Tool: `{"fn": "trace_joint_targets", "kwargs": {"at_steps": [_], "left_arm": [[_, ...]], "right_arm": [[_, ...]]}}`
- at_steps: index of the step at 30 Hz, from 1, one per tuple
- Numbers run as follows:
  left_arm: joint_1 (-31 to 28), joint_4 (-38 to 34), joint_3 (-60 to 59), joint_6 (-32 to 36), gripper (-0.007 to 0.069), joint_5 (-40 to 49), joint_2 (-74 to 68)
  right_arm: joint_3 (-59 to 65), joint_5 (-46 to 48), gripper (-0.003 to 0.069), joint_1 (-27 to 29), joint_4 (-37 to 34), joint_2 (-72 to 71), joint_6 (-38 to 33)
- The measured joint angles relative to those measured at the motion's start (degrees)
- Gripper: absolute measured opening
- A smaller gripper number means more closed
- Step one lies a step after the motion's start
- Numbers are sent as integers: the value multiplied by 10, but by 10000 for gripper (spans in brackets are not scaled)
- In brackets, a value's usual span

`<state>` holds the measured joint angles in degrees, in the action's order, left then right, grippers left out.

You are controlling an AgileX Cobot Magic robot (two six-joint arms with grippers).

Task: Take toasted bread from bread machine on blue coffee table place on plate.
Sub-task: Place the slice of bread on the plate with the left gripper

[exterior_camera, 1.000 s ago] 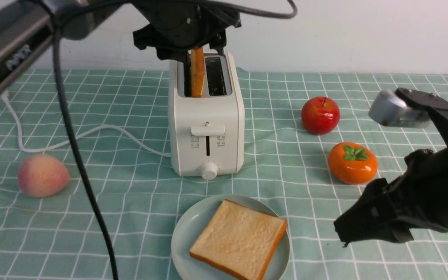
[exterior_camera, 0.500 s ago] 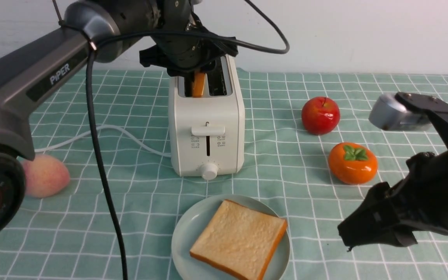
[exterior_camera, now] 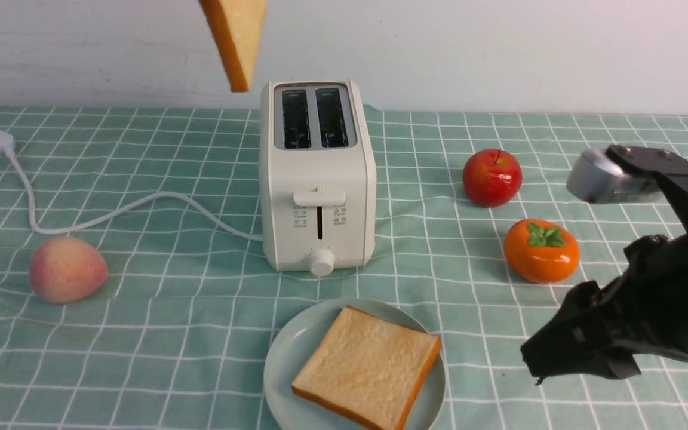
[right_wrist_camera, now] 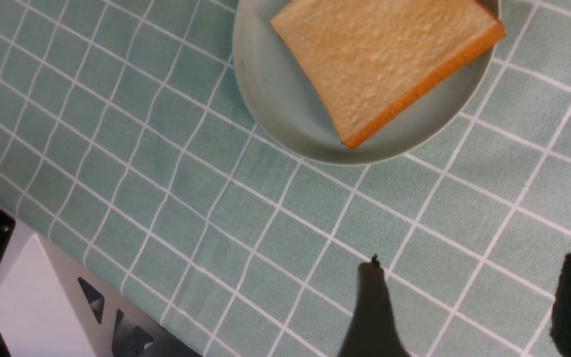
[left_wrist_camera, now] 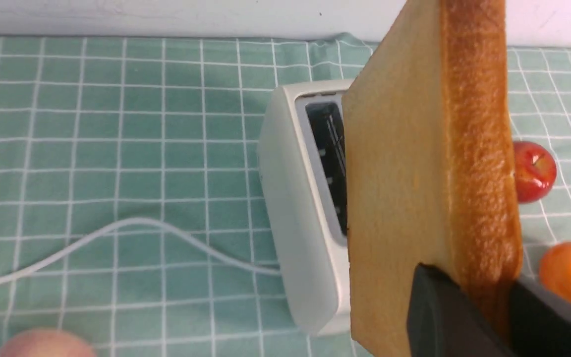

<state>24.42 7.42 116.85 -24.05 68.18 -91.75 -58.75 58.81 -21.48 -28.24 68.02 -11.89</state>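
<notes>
Pale green grid-cloth table is carrying everything. Cream-white two-slot toaster is standing just behind the round pale blue-green plate, both slots looking empty. One square golden toast slice is lying flat, covering most of the plate. The second slice, orange-crusted, is hanging upright high above and behind-left of the plate. I'm pinching its crust edge in my left gripper, so it likely needs bringing forward and tipping flat. My right gripper is hovering right of the plate, jaws spread, empty.

The right gripper is matte black; its arm has a silver-grey cylinder
</notes>
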Motion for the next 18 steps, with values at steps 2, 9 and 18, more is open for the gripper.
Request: {"fn": "trace_joint_targets", "kwargs": {"at_steps": [2,9,18], "left_arm": [[0,-1,-35,4,85,14,40],[0,-85,-302,0,85,-57,153],[1,-575,-595,287,85,-279,100]], "right_arm": [[0,-7,463,0,0,0,0],[0,-32,462,0,0,0,0],[0,-40,462,0,0,0,0]]}}
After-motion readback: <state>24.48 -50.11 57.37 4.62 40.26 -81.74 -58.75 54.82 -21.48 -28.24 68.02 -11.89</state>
